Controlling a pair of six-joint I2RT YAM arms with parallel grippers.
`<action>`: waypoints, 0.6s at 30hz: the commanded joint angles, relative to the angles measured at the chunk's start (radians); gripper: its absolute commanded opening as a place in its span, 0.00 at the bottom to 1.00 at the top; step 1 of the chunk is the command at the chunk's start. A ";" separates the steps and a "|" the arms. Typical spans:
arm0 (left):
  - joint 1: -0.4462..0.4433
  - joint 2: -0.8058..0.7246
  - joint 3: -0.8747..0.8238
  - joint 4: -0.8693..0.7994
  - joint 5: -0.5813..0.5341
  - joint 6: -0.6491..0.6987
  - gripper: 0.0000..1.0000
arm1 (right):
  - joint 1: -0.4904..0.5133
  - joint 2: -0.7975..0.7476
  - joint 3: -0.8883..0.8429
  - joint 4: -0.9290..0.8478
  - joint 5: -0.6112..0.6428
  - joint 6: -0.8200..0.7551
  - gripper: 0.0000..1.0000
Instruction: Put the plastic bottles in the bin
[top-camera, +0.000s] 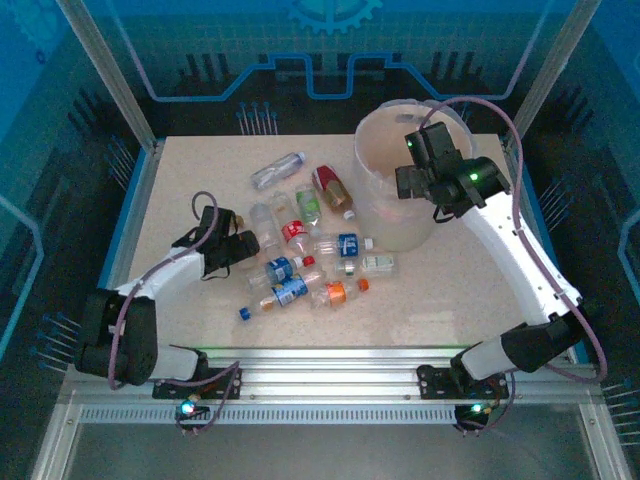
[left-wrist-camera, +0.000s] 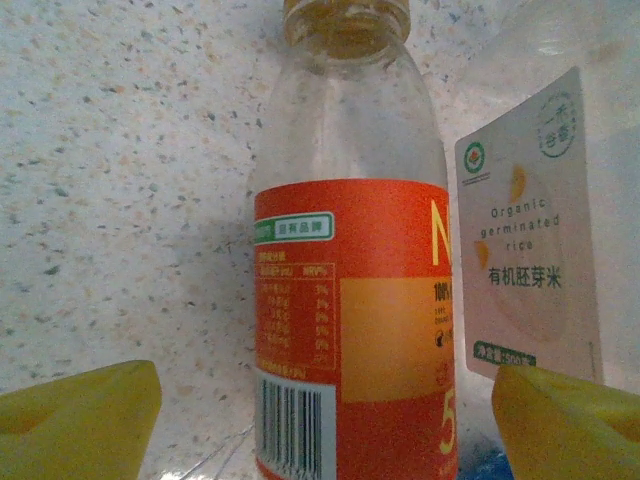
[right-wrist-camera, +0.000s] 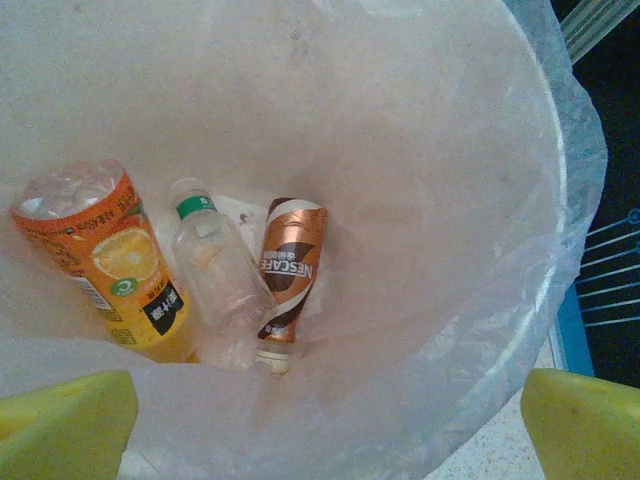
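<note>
Left of centre in the top view, the left gripper straddles an orange-labelled bottle, jaws wide, untouching, poised to pinch; upper right, the right gripper gapes empty over the bin.

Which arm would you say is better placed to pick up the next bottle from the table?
Left. The left tool is open, straddling an orange-labelled bottle on the table, ready to close. The right tool hangs open and empty above the bin, away from the loose bottles.
</note>
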 joint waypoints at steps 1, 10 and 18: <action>0.017 0.039 0.000 0.037 0.034 -0.024 0.82 | 0.000 -0.024 -0.014 0.017 -0.027 0.026 1.00; 0.056 0.083 -0.028 0.074 0.031 -0.048 0.73 | 0.001 -0.025 -0.021 0.022 -0.053 0.067 1.00; 0.099 0.130 -0.053 0.130 0.051 -0.051 0.51 | 0.002 -0.028 -0.021 0.044 -0.116 0.083 1.00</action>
